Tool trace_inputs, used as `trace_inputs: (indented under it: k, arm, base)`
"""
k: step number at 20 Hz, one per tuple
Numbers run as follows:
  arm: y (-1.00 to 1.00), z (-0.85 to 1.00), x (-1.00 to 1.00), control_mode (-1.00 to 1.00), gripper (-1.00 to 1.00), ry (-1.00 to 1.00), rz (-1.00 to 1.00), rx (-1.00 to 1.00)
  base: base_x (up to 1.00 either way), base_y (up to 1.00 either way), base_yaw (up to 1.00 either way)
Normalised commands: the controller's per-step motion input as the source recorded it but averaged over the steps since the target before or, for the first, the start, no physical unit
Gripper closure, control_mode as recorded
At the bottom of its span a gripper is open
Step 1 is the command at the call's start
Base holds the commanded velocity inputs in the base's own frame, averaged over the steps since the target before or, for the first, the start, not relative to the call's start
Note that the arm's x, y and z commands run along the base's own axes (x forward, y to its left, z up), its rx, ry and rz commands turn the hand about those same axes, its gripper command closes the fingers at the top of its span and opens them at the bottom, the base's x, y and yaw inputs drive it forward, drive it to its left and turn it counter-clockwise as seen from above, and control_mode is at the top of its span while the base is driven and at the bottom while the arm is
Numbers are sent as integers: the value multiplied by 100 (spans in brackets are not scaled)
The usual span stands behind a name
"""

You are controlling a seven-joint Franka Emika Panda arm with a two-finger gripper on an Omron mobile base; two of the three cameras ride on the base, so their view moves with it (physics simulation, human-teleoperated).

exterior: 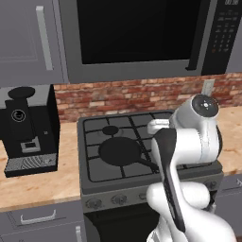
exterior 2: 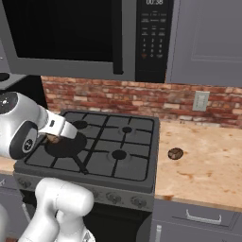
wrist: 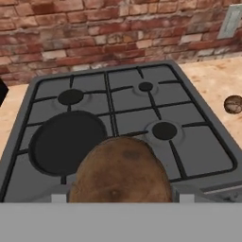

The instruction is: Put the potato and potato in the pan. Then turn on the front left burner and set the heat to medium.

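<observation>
Gripper: we hold one potato (wrist: 120,171) between our fingers, low in the middle of the hand view.
Pan (wrist: 66,141): empty, left of middle, on the front left burner.
Other potato (exterior 2: 175,153): on the counter (exterior 2: 208,165), right of the stove (exterior 2: 137,156).
Left to do: both potatoes in, then the burner knob.

pan (wrist: 66,142) matt black | potato (wrist: 120,172) rough mottled brown | wall (wrist: 94,33) brick
</observation>
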Motion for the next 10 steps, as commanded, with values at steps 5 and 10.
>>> trace_inputs:
  k: [5,10]
  arm:
    - [25,-10,17,-100,100,8,0,0]
    - [18,-18,16,-100,100,13,3,0]
  base:
    - [0,0,0]
    - [0,0,0]
